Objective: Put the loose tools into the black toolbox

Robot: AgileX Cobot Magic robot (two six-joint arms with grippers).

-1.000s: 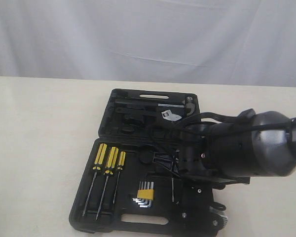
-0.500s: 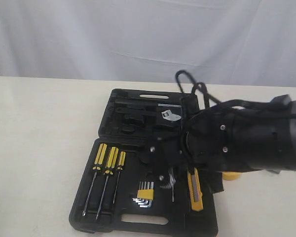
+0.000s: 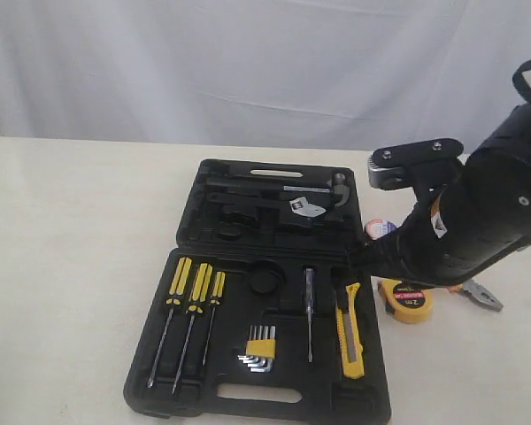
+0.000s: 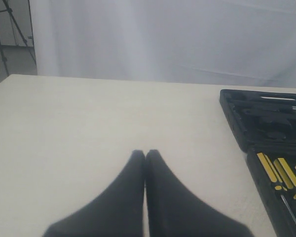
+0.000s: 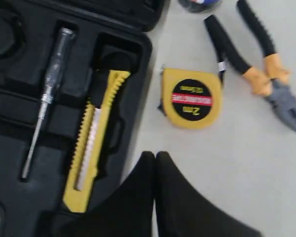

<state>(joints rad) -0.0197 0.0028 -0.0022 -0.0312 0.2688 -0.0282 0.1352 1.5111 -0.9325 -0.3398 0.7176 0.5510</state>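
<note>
Your R gripper (image 5: 154, 156) is pressed together, empty: spread it, then come down square on the round yellow tape measure (image 5: 191, 98) just ahead of its tips, betw. the black plastic toolbox (image 5: 140, 49) edge & the black-orange-handled pliers (image 5: 256, 74).

Left claw (image 4: 145, 153), right claw (image 5: 155, 154): closed, empty.

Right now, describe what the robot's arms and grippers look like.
The right arm has a bulky matte-black casing, a flat black bracket with silver screws, a black cable loop and a small white label. The left gripper and right gripper have plain black fingers tapering to narrow tips.
</note>
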